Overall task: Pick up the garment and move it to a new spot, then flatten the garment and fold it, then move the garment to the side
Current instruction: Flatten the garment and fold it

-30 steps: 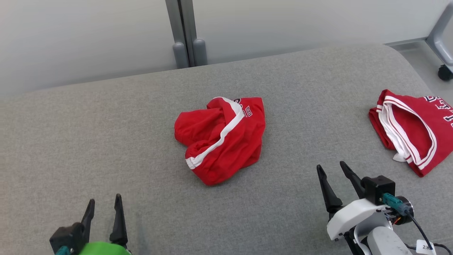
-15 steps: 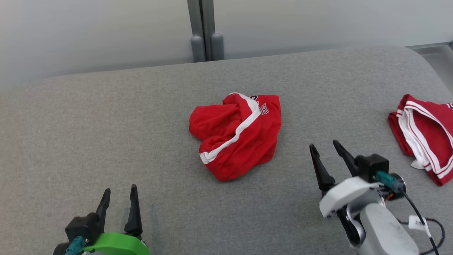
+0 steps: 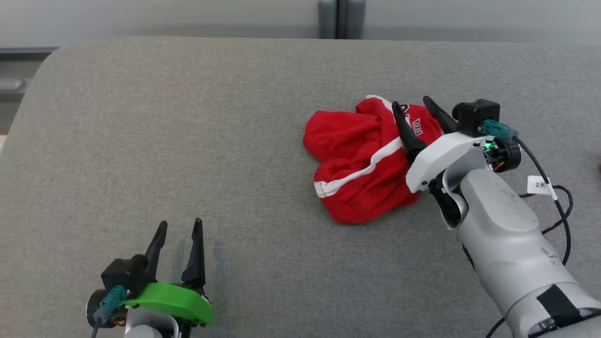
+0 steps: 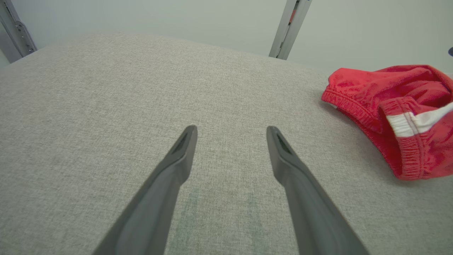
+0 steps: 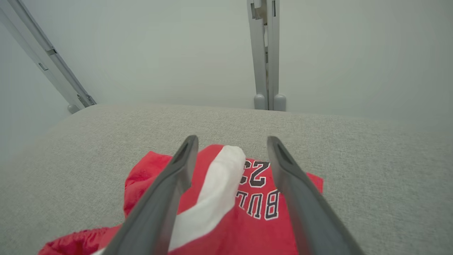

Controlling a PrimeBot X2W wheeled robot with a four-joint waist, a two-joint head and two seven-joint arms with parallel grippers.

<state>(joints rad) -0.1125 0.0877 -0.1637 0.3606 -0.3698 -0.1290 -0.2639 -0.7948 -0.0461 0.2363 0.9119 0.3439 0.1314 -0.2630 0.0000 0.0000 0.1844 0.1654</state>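
The garment is a crumpled pair of red shorts with a white stripe and dark lettering, lying on the grey padded table right of centre. My right gripper hangs open over its far right part, fingers straddling the white stripe and lettering, nothing held. My left gripper stands open near the front left, well apart from the garment, which lies off to its right.
A grey post rises behind the table's far edge against a pale wall. The table's rounded left corner is in sight. A black cable with a white tag trails from my right wrist.
The head camera has swung left, so the second red garment at the right has left the picture. My right gripper has advanced from short of the garment to over it. Both grippers stay open.
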